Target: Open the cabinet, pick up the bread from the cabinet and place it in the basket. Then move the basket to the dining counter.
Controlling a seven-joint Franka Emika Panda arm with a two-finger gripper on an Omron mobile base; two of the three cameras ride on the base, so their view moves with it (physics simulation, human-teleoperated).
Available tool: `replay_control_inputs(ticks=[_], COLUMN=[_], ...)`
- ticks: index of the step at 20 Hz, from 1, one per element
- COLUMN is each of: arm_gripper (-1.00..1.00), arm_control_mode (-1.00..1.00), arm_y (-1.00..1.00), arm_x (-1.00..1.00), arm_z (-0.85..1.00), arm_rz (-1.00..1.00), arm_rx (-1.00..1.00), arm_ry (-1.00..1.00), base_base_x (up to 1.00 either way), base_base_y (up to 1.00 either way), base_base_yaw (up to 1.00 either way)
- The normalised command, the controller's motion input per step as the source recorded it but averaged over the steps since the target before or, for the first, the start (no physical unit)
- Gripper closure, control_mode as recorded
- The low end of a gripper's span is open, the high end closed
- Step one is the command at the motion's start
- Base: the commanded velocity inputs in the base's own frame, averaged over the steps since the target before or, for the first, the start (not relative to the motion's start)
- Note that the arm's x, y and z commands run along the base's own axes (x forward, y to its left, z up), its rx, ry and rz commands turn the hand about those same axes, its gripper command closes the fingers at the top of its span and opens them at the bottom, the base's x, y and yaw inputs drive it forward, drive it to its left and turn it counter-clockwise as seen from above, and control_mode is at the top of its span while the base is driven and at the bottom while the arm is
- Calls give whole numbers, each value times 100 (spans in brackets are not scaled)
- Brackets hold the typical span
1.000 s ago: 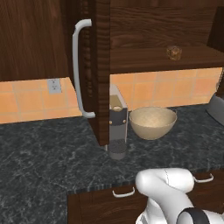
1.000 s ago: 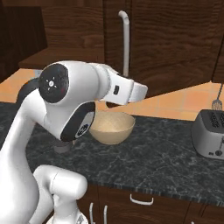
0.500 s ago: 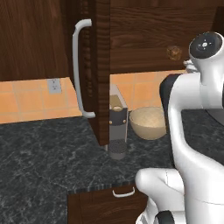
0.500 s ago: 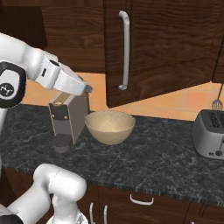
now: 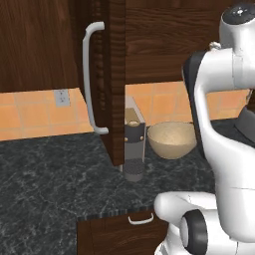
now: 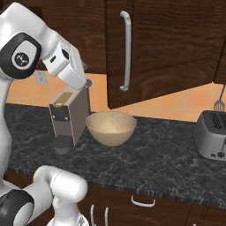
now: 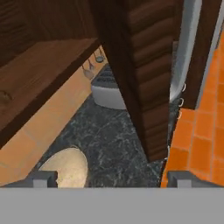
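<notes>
Pincer [image 7: 113, 180] spread wide, tips far apart, nothing held. Cabinet [image 5: 117, 79] door is swung open. I take the one dark lump at the frame's left edge for the bread [image 7: 4, 97]: on the shelf, up-left of the pincer. One basket [image 7: 65, 168], lower left, on the table [image 5: 50, 174].

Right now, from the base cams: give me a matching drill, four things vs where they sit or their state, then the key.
Things:
1. cabinet door
2. basket
3. coffee machine
4. toaster

Place or state:
A. on the black counter between coffee machine and toaster
B. swung open, edge toward the left base camera
C. far right of the counter in the right base view
D. just left of the basket in both base views

Pairs: 1-B, 2-A, 3-D, 4-C
</notes>
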Motion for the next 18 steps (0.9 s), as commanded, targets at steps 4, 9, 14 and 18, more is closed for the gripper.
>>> replay_control_inputs(ticks=[4,9,14,18], arm_gripper=[-100,-100,-100,-100], arm_control_mode=[-100,-100,-100,-100], arm_y=[16,27,3,-14], arm_x=[28,9,21,19], arm_z=[-3,2,0,-22], arm_rz=[-66,-71,-62,-47], arm_rx=[24,32,33,17], arm_ry=[-59,-38,-55,-64], base_base_x=[0,0,0,0], base_base_y=[0,0,0,0], base_base_yaw=[0,0,0,0])
